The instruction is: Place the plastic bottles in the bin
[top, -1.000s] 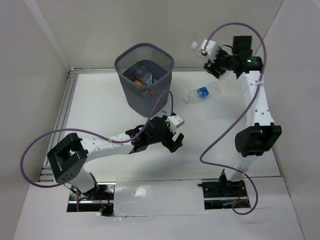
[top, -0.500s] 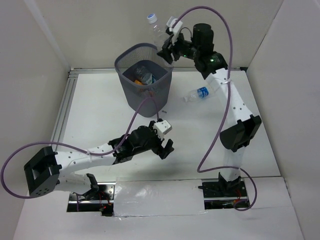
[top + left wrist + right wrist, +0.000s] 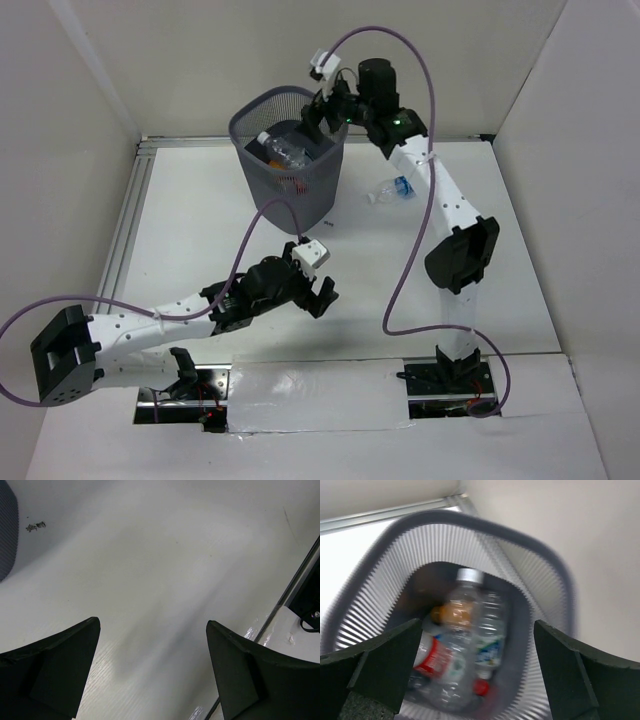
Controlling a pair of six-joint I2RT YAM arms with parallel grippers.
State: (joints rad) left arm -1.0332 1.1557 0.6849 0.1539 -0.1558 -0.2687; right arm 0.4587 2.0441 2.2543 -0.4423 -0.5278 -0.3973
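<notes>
Dropped from my right jaws, now released above the bin (image 3: 290,190), the clear bottle (image 3: 283,150) lies inside. A blue-labelled bottle (image 3: 392,189) lies at its three o'clock; my left jaws gape empty.

bottle labels (image 3: 485,656) blurred, nothing legible

- 1 wire-mesh bin (image 3: 285,195)
- looks like 4 plastic bottles (image 3: 462,625) inside it, bit blurry though
- 1 more bottle (image 3: 392,190) lying out on your bench (image 3: 200,230)
</notes>
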